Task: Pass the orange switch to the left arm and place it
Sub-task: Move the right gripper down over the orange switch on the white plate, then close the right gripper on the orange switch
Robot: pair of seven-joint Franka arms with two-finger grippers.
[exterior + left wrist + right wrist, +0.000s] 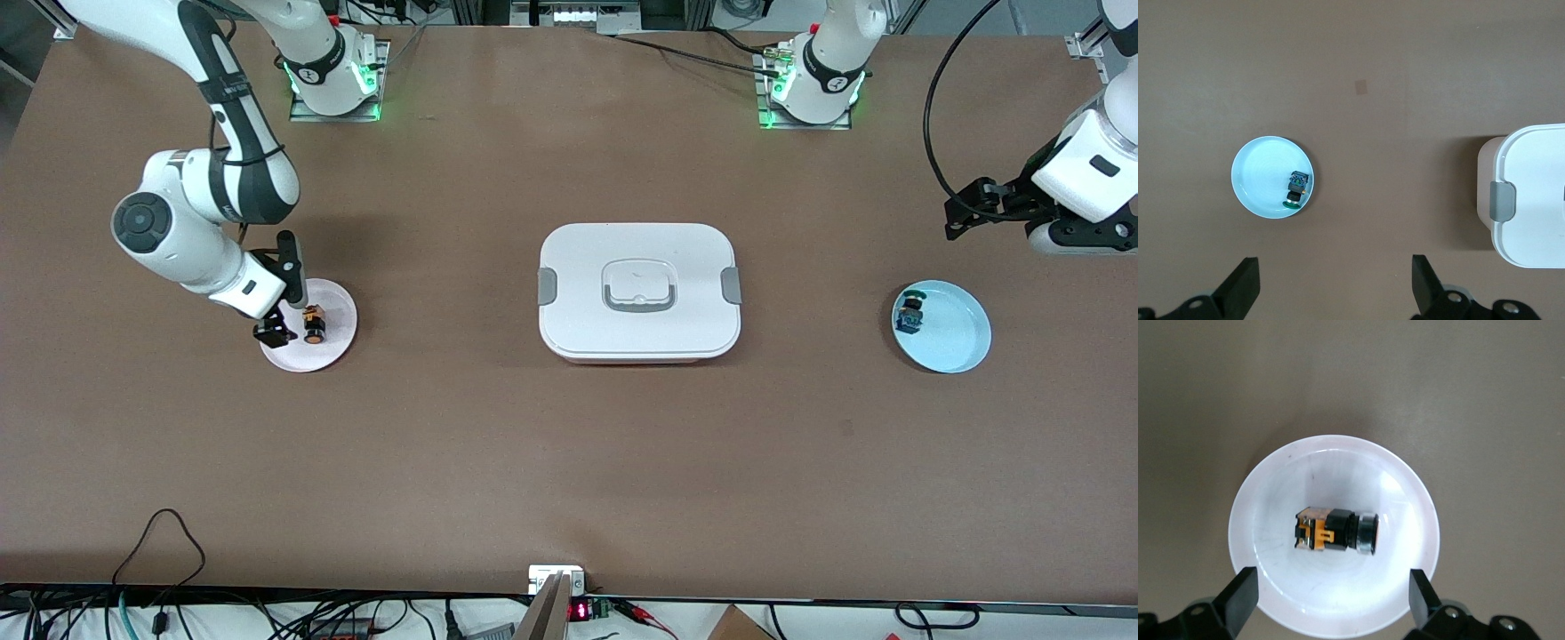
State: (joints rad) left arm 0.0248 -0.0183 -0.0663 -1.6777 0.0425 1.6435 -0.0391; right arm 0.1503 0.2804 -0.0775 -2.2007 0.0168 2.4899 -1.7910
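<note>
The orange switch [313, 324] lies on its side in a small white plate [333, 342] toward the right arm's end of the table. My right gripper [283, 298] hangs open just above this plate, beside the switch. In the right wrist view the switch [1335, 531] lies in the plate [1271, 520] beyond my open fingers [1241, 593], not touching them. The white box [638, 292] stands shut at mid-table. My left gripper [965, 213] is open and empty, up over bare table near the left arm's end; the left arm waits.
A light blue plate [956, 333] holds a green-capped, blue-bodied switch [910, 311] toward the left arm's end; both show in the left wrist view, the plate [1258, 180] and the switch [1297, 189]. The box's edge and grey latch [1503, 201] show there too. Cables run along the table's near edge.
</note>
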